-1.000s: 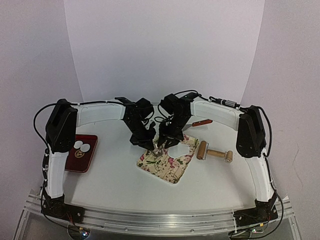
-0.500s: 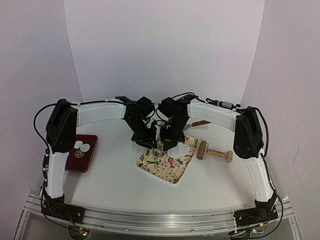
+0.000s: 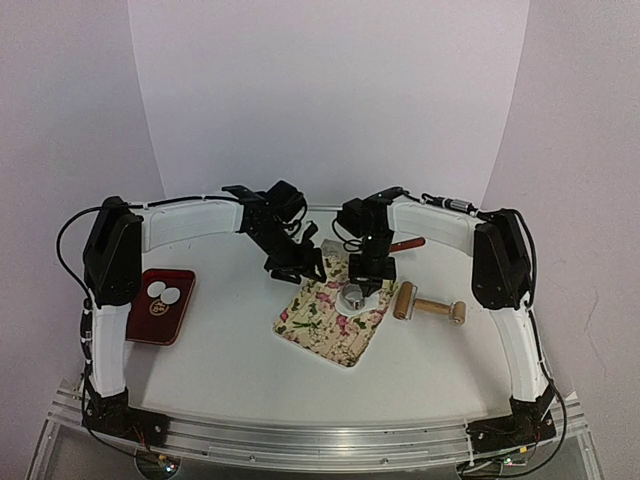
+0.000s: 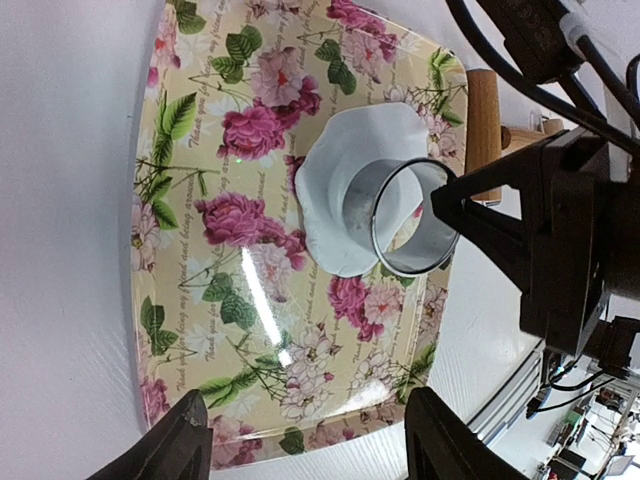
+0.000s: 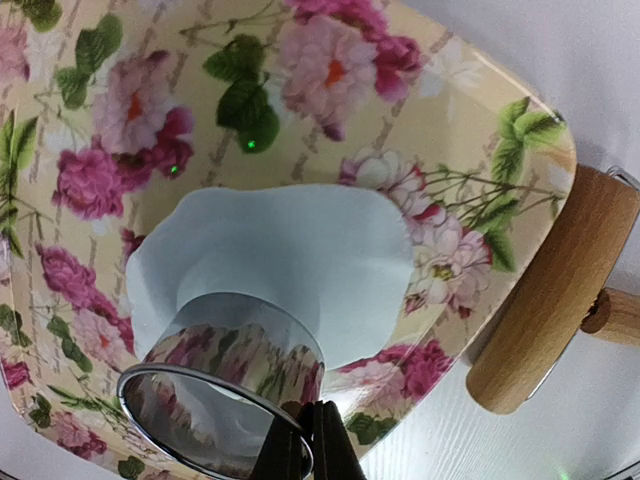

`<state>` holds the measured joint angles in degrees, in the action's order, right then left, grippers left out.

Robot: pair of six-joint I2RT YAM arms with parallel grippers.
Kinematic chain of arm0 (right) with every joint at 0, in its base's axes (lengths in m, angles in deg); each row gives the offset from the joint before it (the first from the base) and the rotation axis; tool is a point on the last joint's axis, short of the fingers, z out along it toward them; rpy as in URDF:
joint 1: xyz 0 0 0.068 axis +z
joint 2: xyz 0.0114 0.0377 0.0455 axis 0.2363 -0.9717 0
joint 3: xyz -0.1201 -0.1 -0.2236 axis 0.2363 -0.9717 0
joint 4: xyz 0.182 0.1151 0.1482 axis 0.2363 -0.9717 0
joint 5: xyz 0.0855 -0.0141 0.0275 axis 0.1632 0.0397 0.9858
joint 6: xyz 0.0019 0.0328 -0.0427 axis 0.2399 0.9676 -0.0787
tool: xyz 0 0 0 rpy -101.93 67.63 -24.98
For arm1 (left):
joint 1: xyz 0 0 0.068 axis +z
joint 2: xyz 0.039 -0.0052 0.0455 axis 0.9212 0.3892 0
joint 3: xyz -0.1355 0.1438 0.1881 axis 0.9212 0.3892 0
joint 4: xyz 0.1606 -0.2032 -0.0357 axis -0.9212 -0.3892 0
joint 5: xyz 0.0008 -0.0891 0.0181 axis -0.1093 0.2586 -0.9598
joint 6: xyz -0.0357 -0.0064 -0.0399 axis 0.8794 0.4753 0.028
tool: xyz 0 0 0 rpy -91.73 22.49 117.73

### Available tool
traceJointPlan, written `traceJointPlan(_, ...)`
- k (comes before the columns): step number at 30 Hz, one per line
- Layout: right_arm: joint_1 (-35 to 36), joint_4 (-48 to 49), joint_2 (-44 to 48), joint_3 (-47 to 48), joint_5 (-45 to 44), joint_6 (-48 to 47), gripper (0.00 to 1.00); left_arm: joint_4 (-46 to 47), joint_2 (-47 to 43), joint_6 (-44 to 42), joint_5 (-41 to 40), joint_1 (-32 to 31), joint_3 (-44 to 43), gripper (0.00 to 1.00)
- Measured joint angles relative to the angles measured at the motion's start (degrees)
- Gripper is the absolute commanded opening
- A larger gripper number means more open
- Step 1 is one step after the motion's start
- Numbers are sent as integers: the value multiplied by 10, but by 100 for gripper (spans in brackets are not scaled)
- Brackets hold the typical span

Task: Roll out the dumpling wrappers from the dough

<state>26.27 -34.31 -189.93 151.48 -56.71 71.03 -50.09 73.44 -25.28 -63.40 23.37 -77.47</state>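
A flat white dough sheet (image 5: 300,255) lies on the floral tray (image 3: 320,325). A metal ring cutter (image 5: 225,395) stands over the dough's edge, and my right gripper (image 5: 312,450) is shut on its rim. From the left wrist view, the ring cutter (image 4: 415,215) overlaps the right side of the dough (image 4: 340,175). My left gripper (image 4: 310,445) hangs open above the tray's left edge, holding nothing. It sits left of the right gripper (image 3: 365,280) in the top view. Two dumpling wrappers (image 3: 164,292) lie on the red tray (image 3: 150,325) at the left.
A wooden rolling pin (image 3: 430,305) lies on the table just right of the floral tray, its roller (image 5: 550,300) close to the tray's corner. A red-handled tool (image 3: 405,243) lies behind the right arm.
My left gripper opened and drew back to the left, away from the ring. My right gripper shut on the ring's rim and carried it right, over the dough.
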Motion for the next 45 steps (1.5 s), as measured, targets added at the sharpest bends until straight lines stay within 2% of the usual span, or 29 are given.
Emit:
traceJointPlan(8, -14, -2, 0, 13, -10, -11, 0, 1, 15, -7, 8, 16, -36, 63)
traceJointPlan(34, -16, 7, -30, 15, 29, -43, 0, 14, 43, 11, 44, 30, -46, 60)
traceJointPlan(45, -19, 17, -33, 0, 29, -49, 0, 94, 77, 62, 100, 30, -35, 53)
